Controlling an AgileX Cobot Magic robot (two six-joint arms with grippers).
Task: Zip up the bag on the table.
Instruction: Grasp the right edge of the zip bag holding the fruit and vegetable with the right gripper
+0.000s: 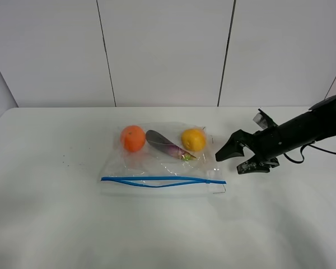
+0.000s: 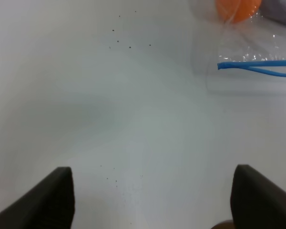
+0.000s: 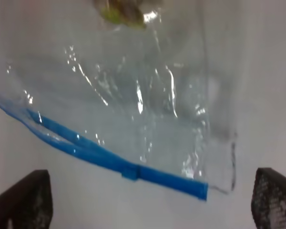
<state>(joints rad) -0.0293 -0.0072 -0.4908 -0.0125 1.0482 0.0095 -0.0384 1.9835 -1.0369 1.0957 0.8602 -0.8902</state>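
The bag (image 1: 162,162) is clear plastic and lies flat on the white table (image 1: 56,224), holding an orange (image 1: 133,138), a purple vegetable (image 1: 163,143) and a yellow fruit (image 1: 193,139). Its blue zipper strip (image 1: 162,181) runs along the near edge, and its two tracks are parted in the middle. My right gripper (image 1: 231,162) is open just right of the bag's right edge, low over the table. In the right wrist view the zipper's end (image 3: 190,187) lies between the open fingers (image 3: 33,198). My left gripper (image 2: 152,171) is open over bare table, with the zipper's left end (image 2: 248,64) ahead of it.
A white panelled wall (image 1: 168,50) stands behind the table. Small dark specks (image 2: 128,45) dot the table left of the bag. The left arm is out of the exterior high view. A cable (image 1: 319,148) trails behind the right arm.
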